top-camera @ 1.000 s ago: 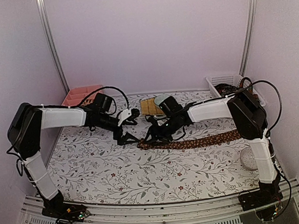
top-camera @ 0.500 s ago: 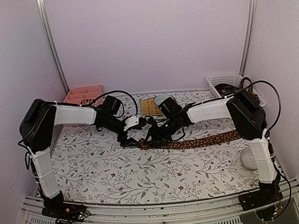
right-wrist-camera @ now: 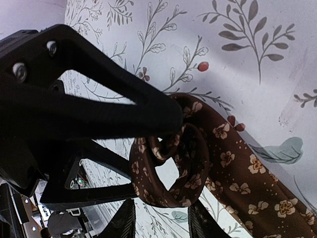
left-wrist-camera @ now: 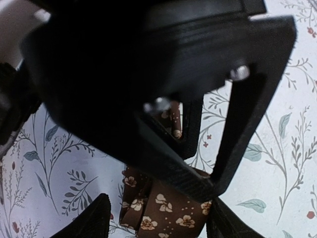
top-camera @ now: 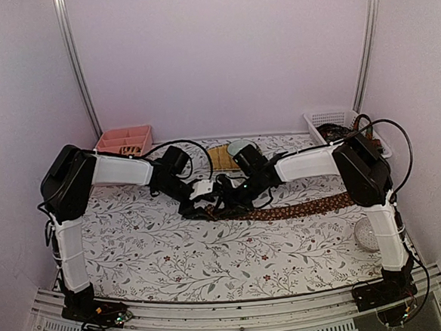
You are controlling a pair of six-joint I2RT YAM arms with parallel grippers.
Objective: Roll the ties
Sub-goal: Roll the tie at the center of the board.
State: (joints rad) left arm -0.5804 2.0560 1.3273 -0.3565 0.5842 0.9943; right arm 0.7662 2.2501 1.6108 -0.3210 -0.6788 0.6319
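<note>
Two claws meet at the rolled end of one tie [top-camera: 307,206], a brown band with small pale flowers lying on the leaf-printed table [top-camera: 212,264]. The left claw [left-wrist-camera: 158,220] straddles the loose coil [right-wrist-camera: 198,163]. Its fingertips [left-wrist-camera: 94,222] stand apart, one on each side of the roll, and a strip of bare table shows between the fabric and one tip, so it is open and not clamped. The right claw [right-wrist-camera: 162,220] has the coil's lower edge between its two tips; the fabric fills that gap, but whether the tips press it I cannot tell. One finger of the left claw touches the top of the coil. From the claws the unrolled length runs flat toward the right arm's side. Just beyond the claws lies a yellowish woven mat [top-camera: 220,156], with a pink tray [top-camera: 122,140] well off to the left claw's outer side and a white basket [top-camera: 329,120] well off to the right claw's.
</note>
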